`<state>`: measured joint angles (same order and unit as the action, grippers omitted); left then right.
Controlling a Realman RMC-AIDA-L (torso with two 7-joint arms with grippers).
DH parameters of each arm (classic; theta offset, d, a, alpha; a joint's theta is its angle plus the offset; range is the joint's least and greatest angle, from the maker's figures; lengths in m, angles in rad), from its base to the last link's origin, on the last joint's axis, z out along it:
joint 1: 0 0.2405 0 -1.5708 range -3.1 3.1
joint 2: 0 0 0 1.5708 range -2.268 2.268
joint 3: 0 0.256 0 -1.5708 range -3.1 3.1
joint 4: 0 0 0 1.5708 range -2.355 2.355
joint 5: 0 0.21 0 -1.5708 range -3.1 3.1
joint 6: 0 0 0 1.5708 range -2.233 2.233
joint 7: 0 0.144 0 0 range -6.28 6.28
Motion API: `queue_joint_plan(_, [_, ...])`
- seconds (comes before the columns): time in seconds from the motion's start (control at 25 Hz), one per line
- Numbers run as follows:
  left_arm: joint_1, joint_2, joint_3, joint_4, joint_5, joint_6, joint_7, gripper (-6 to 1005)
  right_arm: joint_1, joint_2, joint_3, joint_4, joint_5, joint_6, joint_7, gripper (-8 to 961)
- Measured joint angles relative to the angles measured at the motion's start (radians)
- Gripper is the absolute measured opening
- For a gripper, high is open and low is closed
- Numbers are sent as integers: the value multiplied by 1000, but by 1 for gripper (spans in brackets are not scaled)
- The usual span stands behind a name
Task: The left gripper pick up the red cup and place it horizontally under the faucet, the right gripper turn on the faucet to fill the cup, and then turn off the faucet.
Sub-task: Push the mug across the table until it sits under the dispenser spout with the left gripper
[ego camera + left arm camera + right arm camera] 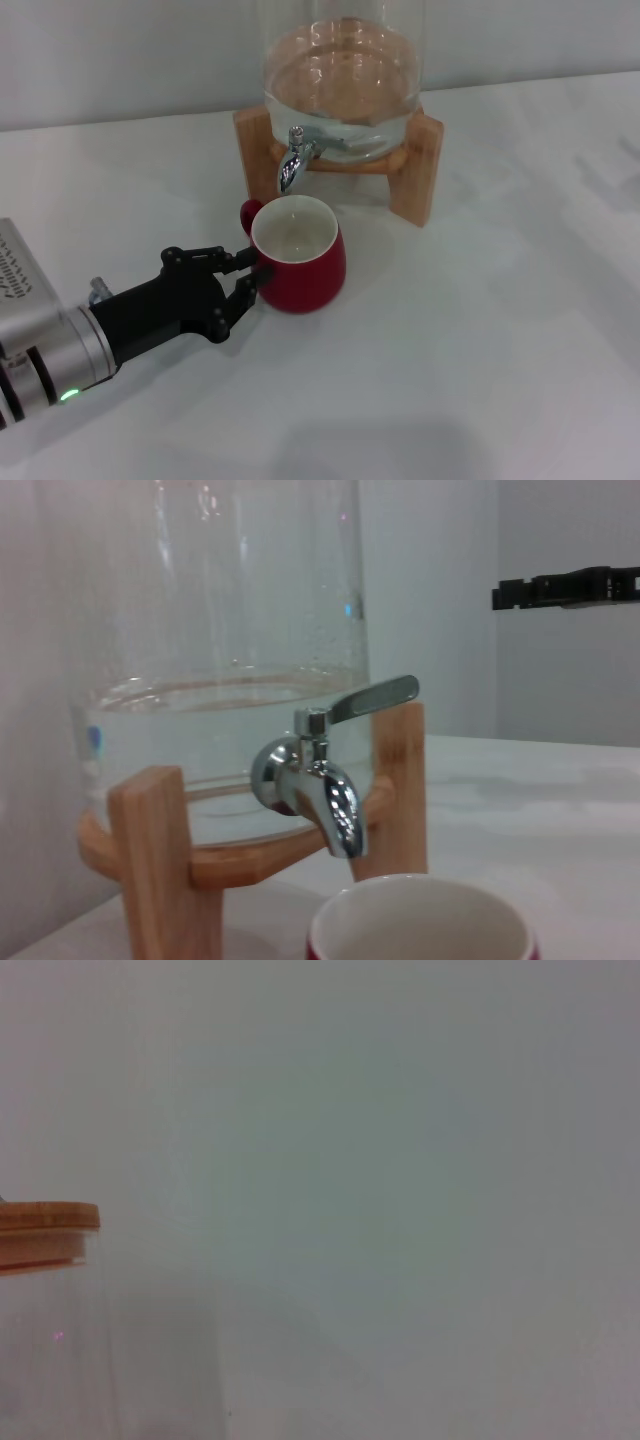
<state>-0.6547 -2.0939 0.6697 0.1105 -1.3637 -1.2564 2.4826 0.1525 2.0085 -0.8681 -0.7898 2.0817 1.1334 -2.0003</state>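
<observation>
The red cup (pixel 300 262) stands upright on the white table, its white inside showing, with its handle (pixel 249 213) turned to the back left. Its rim also shows in the left wrist view (pixel 420 920). The chrome faucet (pixel 292 168) sticks out of the glass jar's base, its spout right above the cup's far rim; its lever (pixel 372 697) lies level. My left gripper (pixel 250 278) is at the cup's left wall, tips a little apart against it. A black shape high to the right of the jar in the left wrist view looks like my right gripper (pixel 565 585).
The glass jar (pixel 342 70), part full of water, sits on a wooden stand (pixel 418 165) at the back of the table. Its wooden lid (pixel 45 1230) shows in the right wrist view. White table lies to the right and in front of the cup.
</observation>
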Motion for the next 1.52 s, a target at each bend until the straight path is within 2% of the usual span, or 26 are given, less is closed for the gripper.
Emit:
queue_joint_plan(0.36, [0,0,5,0,-26,26,0,261,-2,-1,0,-2,0,0,0,795])
queue_joint_plan(0.68, [7,-3,75,-2,-22,-56,-1,263,-2,-1,5,-1,0,0,0,796])
queue_joint_plan(0.92, [-5,-6,90,-13,-21,-67,-1,265,4,-1,11,1,0,0,0,796])
queue_joint_plan(1.24, [-52,-5,84,-48,-35,11,-1,268,14,0,10,13,0,-4,-4,795])
queue_joint_plan(1.52, [-42,-3,85,-40,-67,10,5,270,15,0,12,16,0,-5,-7,796])
